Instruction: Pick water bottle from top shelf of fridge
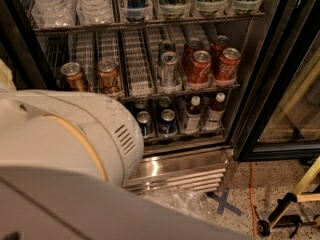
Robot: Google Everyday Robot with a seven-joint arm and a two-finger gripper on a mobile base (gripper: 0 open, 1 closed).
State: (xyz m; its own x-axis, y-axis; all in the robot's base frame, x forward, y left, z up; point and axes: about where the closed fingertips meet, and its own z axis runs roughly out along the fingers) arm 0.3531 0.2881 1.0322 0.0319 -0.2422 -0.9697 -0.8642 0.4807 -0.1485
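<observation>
Camera view. Gripper: not being shown, so its state cannot be told. Arm casing [65, 139]: is being seen filling the lower left, before the fridge [185, 166]. Water bottle [50, 4]: clear, ribbed, is being carried upright on the top shelf [150, 23], far left. Red cans [200, 66]: are being kept one rack below.

Bulky cream arm [50, 129], slotted vents [125, 140]

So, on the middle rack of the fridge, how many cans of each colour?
Red cans: 4
Silver cans: 2
Gold-brown cans: 2
Total: 8
The gripper is out of view; only the arm shows at lower left.
</observation>
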